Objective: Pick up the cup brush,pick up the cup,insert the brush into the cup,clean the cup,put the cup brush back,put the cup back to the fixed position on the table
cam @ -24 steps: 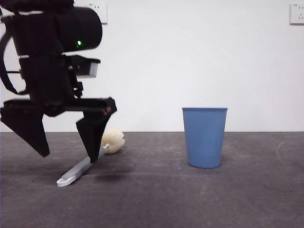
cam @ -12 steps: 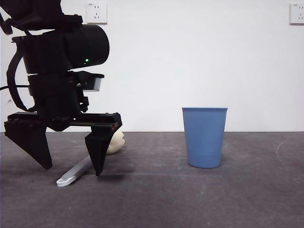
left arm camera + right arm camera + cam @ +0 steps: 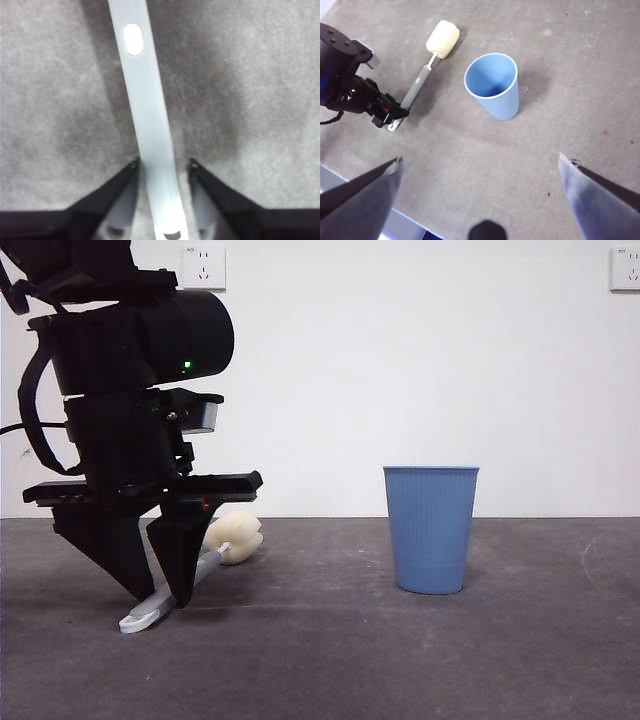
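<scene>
The cup brush (image 3: 238,536) lies on the table (image 3: 400,660) at the left, cream sponge head toward the wall and white looped tip toward the front. My left gripper (image 3: 160,600) reaches down to the table over its grey handle (image 3: 147,110), with the jaws drawn in tight on both sides of it. The blue ribbed cup (image 3: 431,528) stands upright right of centre, untouched. High over the table, my right gripper (image 3: 480,162) is open and holds nothing, looking down on the cup (image 3: 492,85), the brush (image 3: 417,85) and the left gripper (image 3: 385,112).
A white wall with two power sockets (image 3: 204,265) closes off the back of the table. A hand's width of bare table separates the brush from the cup. The table's near edge (image 3: 350,180) shows in the right wrist view.
The left gripper's wide-open jaws came down to the table and closed in on the brush handle. Neither the brush nor the cup has moved.
</scene>
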Motion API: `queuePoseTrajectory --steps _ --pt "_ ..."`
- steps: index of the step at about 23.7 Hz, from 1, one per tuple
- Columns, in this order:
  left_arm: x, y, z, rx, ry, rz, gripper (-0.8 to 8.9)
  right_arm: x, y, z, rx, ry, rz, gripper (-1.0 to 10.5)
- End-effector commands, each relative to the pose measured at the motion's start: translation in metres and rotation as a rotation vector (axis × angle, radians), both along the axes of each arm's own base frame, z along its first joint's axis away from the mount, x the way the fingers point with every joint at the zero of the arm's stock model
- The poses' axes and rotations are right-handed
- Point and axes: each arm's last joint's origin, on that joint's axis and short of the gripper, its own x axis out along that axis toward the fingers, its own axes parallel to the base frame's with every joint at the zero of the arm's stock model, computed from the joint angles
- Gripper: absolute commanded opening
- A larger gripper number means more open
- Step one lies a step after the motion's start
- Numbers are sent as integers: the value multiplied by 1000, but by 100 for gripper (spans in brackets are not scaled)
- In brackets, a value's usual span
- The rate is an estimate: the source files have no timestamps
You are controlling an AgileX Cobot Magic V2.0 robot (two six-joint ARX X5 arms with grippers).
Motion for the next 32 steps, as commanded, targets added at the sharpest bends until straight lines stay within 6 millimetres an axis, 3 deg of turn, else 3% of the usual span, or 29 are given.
queuePoseTrajectory --steps 1,7,8,18,27,32 --pt "0 -2 -3 -2 12 8 115 0 0 1 6 -4 -2 563" --pt "0 -2 -3 -3 13 11 35 0 0 1 10 0 -6 563" --pt "0 -2 -3 -3 12 11 -14 0 0 1 11 0 -6 563" --pt "2 4 4 -12 -9 18 -8 0 0 1 32 18 -29 563" --pt "-7 11 35 -51 -86 -5 -8 0 0 1 33 18 -28 563" --pt "-29 26 80 -78 -205 -76 -8 17 7 -13 84 53 51 564"
